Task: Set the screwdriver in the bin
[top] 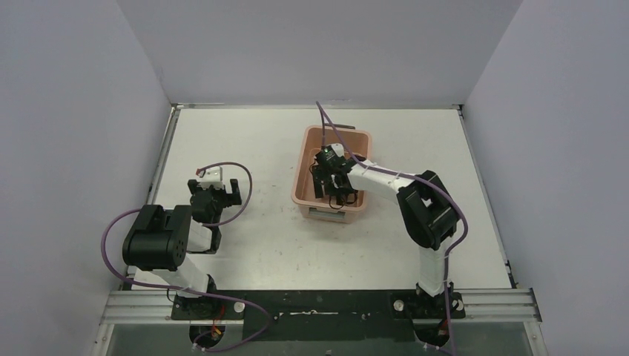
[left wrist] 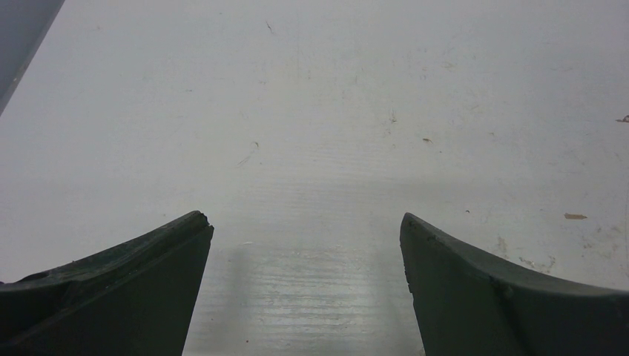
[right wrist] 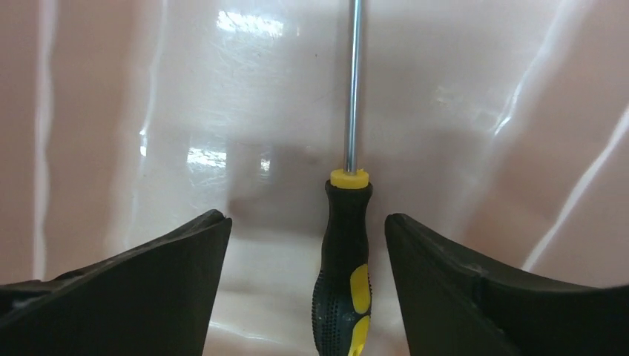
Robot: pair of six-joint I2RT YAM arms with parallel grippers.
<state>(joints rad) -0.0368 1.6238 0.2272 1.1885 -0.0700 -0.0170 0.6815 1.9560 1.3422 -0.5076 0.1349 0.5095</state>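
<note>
The salmon-pink bin [top: 309, 152] stands mid-table. My right gripper [top: 333, 180] reaches down inside it with its jaws open. In the right wrist view the screwdriver [right wrist: 343, 278], with its black-and-yellow handle and thin metal shaft, lies on the pink bin floor [right wrist: 460, 126] between the open fingers [right wrist: 445, 289], shaft pointing away, touching neither finger. My right gripper [right wrist: 305, 222] holds nothing. In the top view the arm hides the screwdriver. My left gripper [top: 220, 194] is open and empty over bare table at the left, also shown in its wrist view [left wrist: 305, 220].
The white table [top: 245, 141] is bounded by grey walls at the left, back and right. The bin's near short end with the handle [top: 326, 213] faces the arms. The right arm [top: 419, 208] stretches from its base toward the bin.
</note>
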